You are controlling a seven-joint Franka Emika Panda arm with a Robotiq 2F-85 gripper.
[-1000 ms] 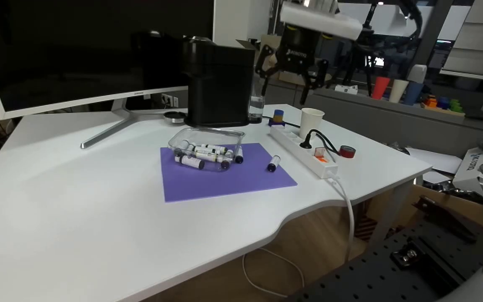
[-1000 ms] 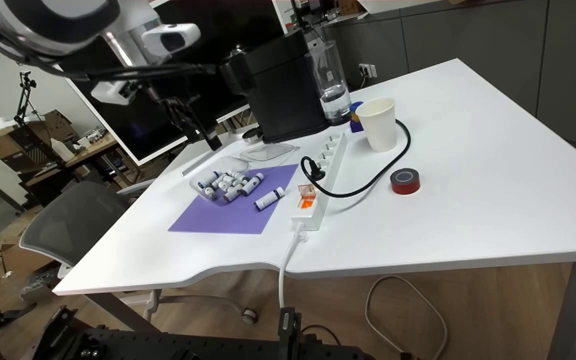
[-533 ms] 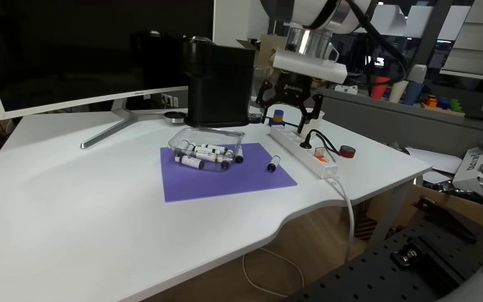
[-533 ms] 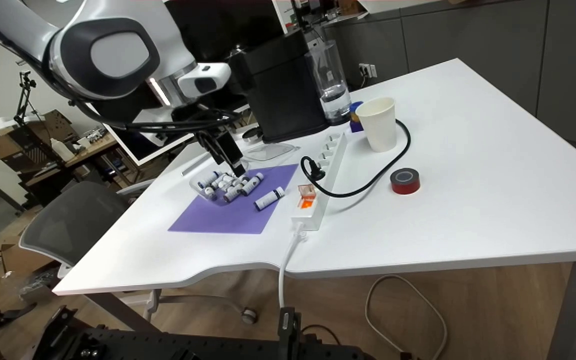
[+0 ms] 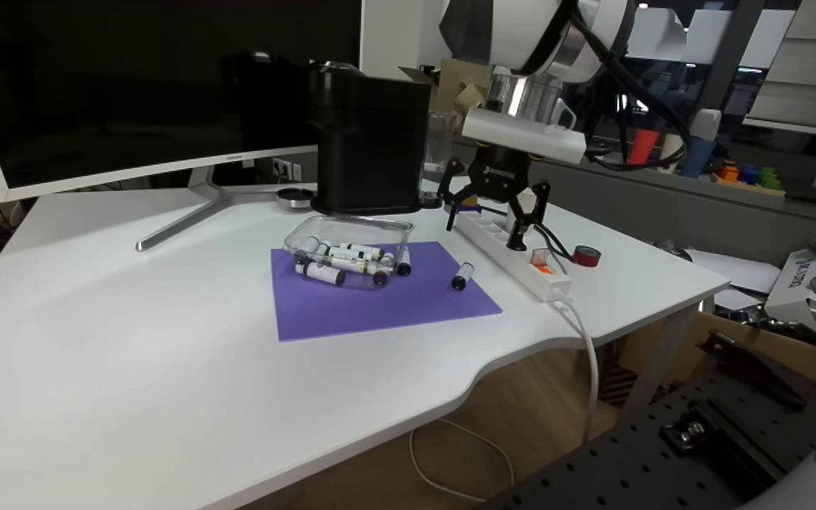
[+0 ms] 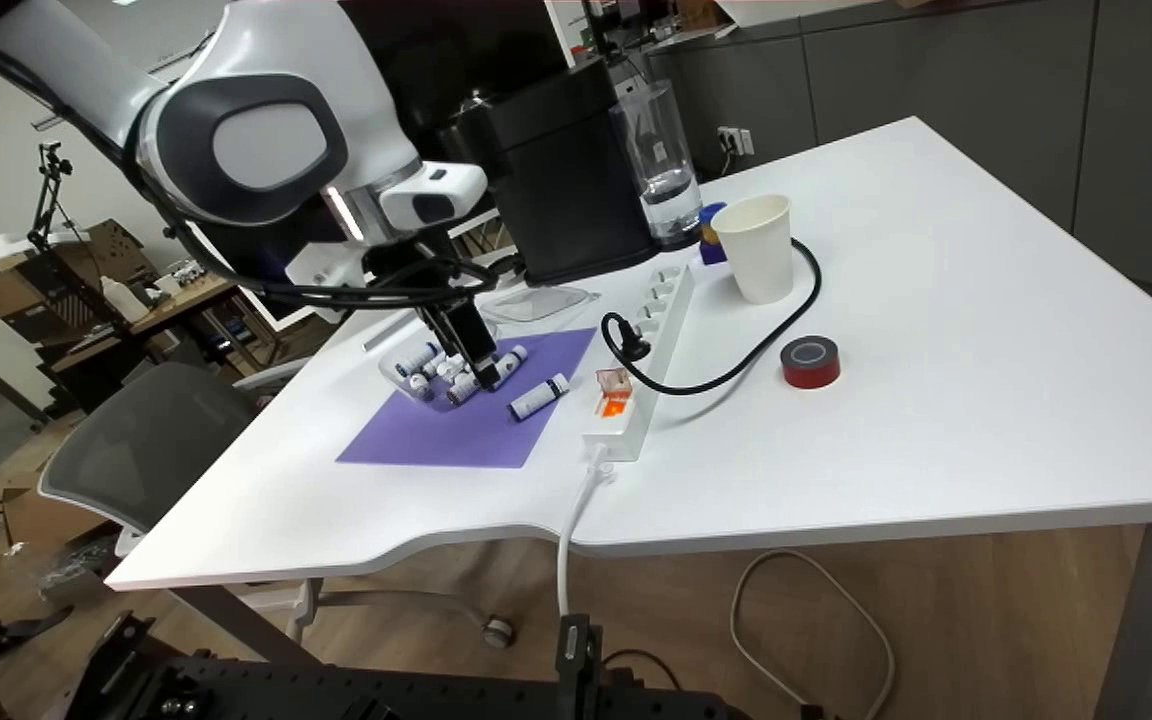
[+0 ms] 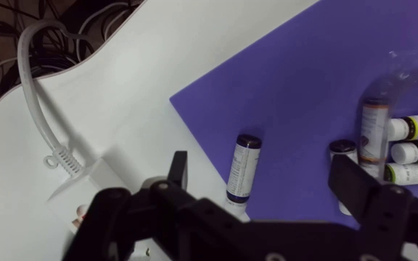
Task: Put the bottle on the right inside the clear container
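In an exterior view (12 o'clock at the top throughout), the Robotiq gripper (image 5: 483, 232) points downward over the white desk (image 5: 132, 354), its fingers (image 5: 518, 235) standing apart. The white-labelled bottle (image 5: 462, 275) lies on its side on the purple mat (image 5: 372, 312), at 7 o'clock from the gripper and at about 3 o'clock from the clear container (image 5: 348, 228). Its dark base faces 7 o'clock. The container holds several further bottles (image 5: 351, 265). A black coffee machine (image 5: 372, 142) stands at 12 o'clock from the container.

In an exterior view, the Panda arm (image 6: 366, 90) reaches in from 10 o'clock. The finger spacing cannot be told from this angle. The white-labelled bottle lies near the mat's 3 o'clock edge, white cap toward 2 o'clock. A roll of red tape (image 6: 810, 365) sits at 5 o'clock from the paper cup (image 6: 756, 260).

In the wrist view, the gripper enters from 6 o'clock, fingers wide apart. The white-labelled bottle appears between them, clear of both, closer to the finger at its 9 o'clock. Its cap crosses the mat's edge. The container is at 3 o'clock; a bottle just outside it is partly hidden by a finger. A white power cord (image 7: 29, 90) curves between 9 and 10 o'clock.
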